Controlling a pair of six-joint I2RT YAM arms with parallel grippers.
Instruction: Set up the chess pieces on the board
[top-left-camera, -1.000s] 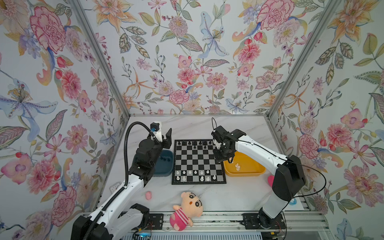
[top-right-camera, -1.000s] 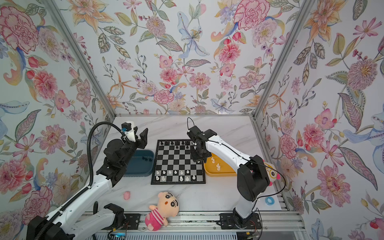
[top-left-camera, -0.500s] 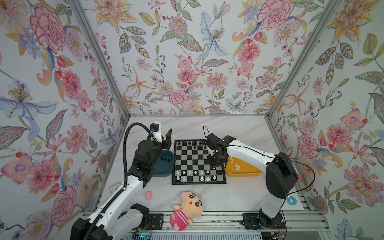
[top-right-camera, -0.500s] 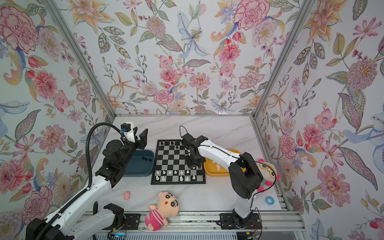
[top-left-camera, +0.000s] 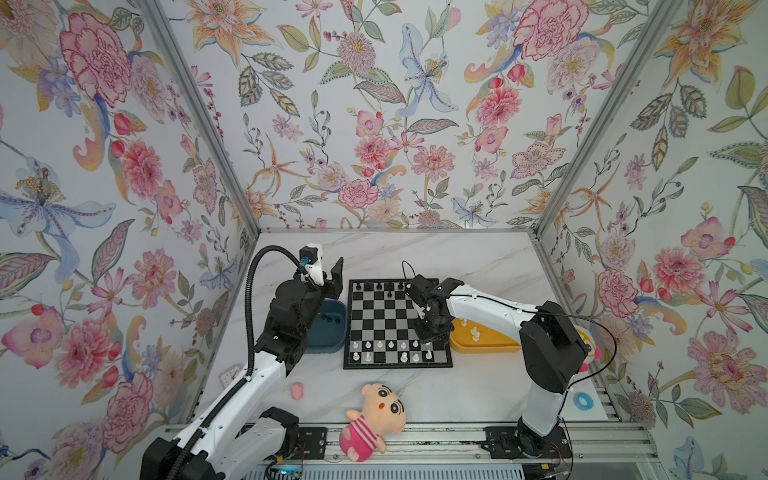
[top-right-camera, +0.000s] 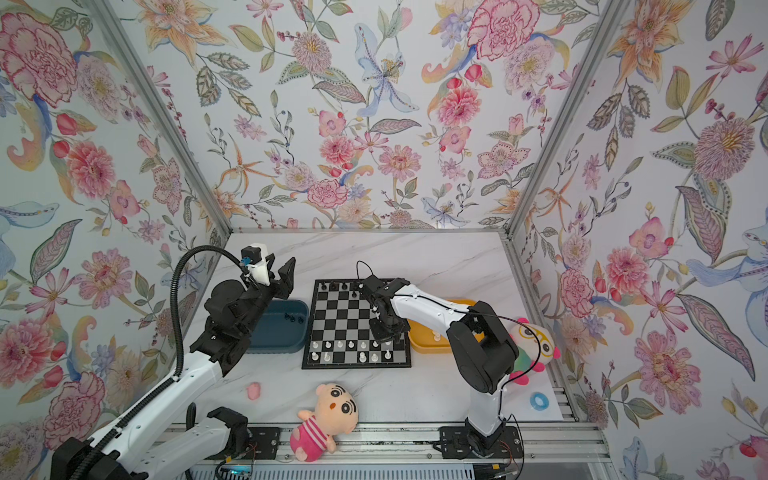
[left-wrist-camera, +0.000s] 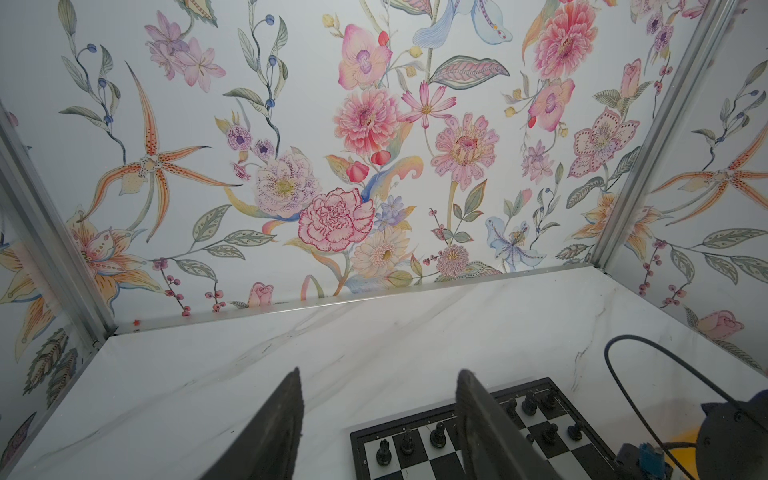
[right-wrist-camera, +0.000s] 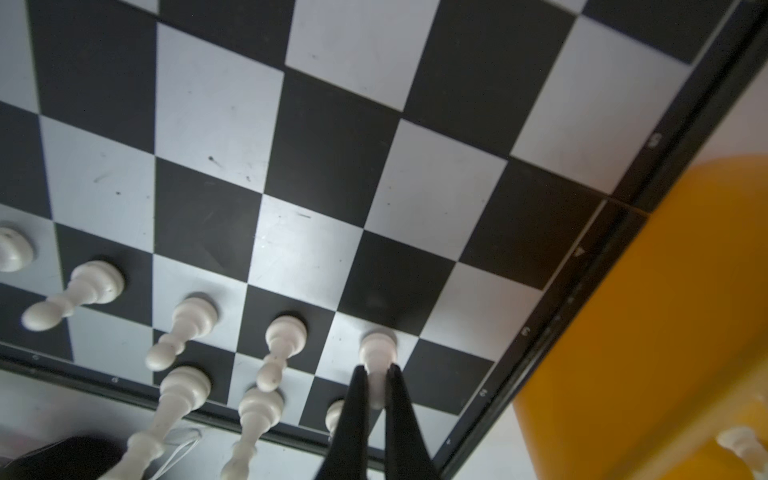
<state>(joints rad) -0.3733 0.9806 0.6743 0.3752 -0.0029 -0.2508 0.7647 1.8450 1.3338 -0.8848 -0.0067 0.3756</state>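
Note:
The board (top-left-camera: 386, 316) (top-right-camera: 340, 316) lies mid-table, checked black and silvery grey. Black chess pieces (top-left-camera: 378, 286) (left-wrist-camera: 409, 442) line its far edge. White pieces (top-left-camera: 382, 345) (right-wrist-camera: 286, 332) fill part of the two near rows. My right gripper (top-left-camera: 430, 336) (top-right-camera: 384, 336) (right-wrist-camera: 376, 372) points down over the near right of the board (right-wrist-camera: 332, 145), shut on a white pawn (right-wrist-camera: 376, 351). The pawn's base seems to rest on a silvery square in the second near row. My left gripper (top-left-camera: 328, 274) (top-right-camera: 278, 270) (left-wrist-camera: 380, 372) is open and empty, raised above the blue tray.
A blue tray (top-left-camera: 330, 336) left of the board holds black pieces (top-left-camera: 328, 319). A yellow tray (top-left-camera: 482, 345) on its right holds white pieces (top-left-camera: 473, 331). A plush doll (top-left-camera: 374, 415) and a small pink thing (top-left-camera: 296, 390) lie near the front edge. Another plush (top-right-camera: 532, 345) and a blue ring (top-left-camera: 580, 400) sit at right.
My right gripper has carried the white pawn from the middle of the board's right side to its near right and come down. The left arm has not moved.

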